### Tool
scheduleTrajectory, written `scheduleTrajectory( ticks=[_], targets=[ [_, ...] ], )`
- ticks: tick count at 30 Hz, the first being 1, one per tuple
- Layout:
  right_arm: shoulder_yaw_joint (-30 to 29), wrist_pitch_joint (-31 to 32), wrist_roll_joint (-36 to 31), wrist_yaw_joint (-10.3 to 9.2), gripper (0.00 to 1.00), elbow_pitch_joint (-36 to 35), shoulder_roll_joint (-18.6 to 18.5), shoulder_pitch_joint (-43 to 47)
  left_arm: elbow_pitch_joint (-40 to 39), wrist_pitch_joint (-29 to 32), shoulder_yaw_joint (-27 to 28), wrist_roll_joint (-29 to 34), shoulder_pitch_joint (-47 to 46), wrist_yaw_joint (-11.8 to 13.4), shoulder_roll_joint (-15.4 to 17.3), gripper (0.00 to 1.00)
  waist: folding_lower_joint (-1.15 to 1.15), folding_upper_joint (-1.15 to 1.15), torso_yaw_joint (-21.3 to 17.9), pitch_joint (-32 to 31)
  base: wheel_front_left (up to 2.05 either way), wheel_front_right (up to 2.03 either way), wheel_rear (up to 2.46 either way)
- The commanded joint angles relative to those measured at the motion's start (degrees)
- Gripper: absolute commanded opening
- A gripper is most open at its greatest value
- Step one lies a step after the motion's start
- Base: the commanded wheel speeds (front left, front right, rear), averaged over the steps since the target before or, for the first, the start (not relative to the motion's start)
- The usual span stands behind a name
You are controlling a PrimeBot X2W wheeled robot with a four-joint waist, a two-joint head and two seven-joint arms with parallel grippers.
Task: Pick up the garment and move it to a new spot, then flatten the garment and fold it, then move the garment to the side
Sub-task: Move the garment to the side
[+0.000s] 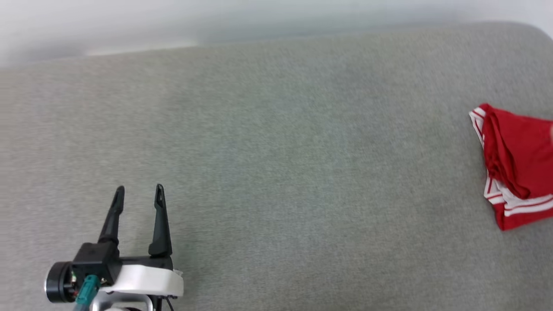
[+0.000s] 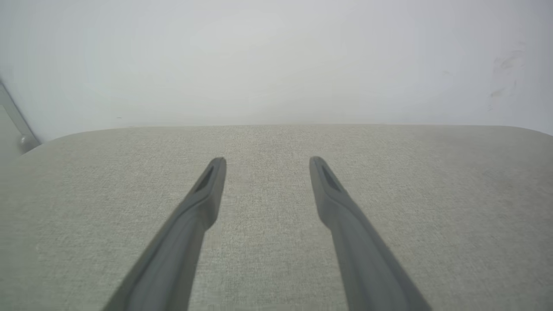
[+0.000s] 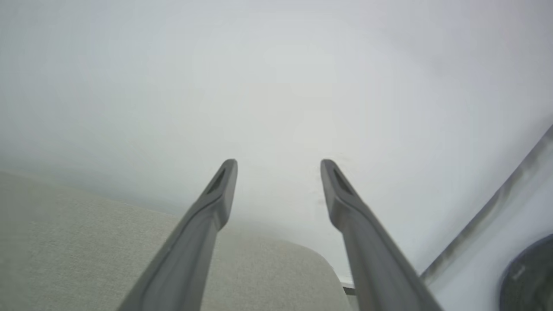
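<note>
The garment (image 1: 516,166) is a red bundle with red-white striped trim, lying folded at the right edge of the head view on the grey fabric surface (image 1: 276,172), partly cut off by the frame. My left gripper (image 1: 139,190) stands open at the lower left, far from the garment, with nothing between its fingers. In the left wrist view the left gripper (image 2: 268,160) is open over bare grey fabric. In the right wrist view my right gripper (image 3: 278,163) is open and empty, pointing past the surface's rounded corner (image 3: 311,259) toward a white wall.
The grey surface ends at a white wall (image 1: 173,21) along its far edge. A grey strip (image 3: 488,211) and a dark round object (image 3: 529,276) sit at the right of the right wrist view. A grey bar (image 2: 15,121) stands at the left wall.
</note>
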Motion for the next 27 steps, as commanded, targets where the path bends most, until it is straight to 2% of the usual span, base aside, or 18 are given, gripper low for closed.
scheduleTrajectory(
  ticks=[1,6,12,19,27],
  targets=[
    [0.58,-2.31,-0.66,-0.04,1.0,-0.53,1.52,1.93,0.25,-0.11,-0.26,-0.3,0.84,0.45,-0.08,1.0,0.0,0.0,2.31,-2.67,0.0,0.0,0.0],
    [2.67,-10.13,-2.79,-0.04,1.0,-2.44,7.37,7.75,0.61,-0.12,-1.41,-0.66,2.29,1.51,-0.08,1.0,0.0,0.0,4.7,-5.62,0.0,0.0,0.0],
    [3.67,-13.5,-3.97,-0.04,1.0,-3.05,13.93,16.06,1.15,-0.12,-1.97,-0.62,3.8,1.51,-0.07,1.0,0.0,0.0,6.95,-7.86,0.0,0.0,0.0],
    [3.32,-14.45,-2.89,-0.04,1.0,-2.91,18.57,24.91,2.0,-0.12,-2.86,-0.57,4.52,1.81,-0.08,1.0,0.0,0.0,7.81,-9.24,0.0,0.0,0.0],
    [1.25,-14.43,-2.53,-0.04,1.0,-7.17,21.85,33.37,2.75,-0.12,-3.29,-0.83,5.97,1.81,-0.08,1.0,0.0,0.0,7.23,-10.75,0.0,0.0,0.0]
  ],
)
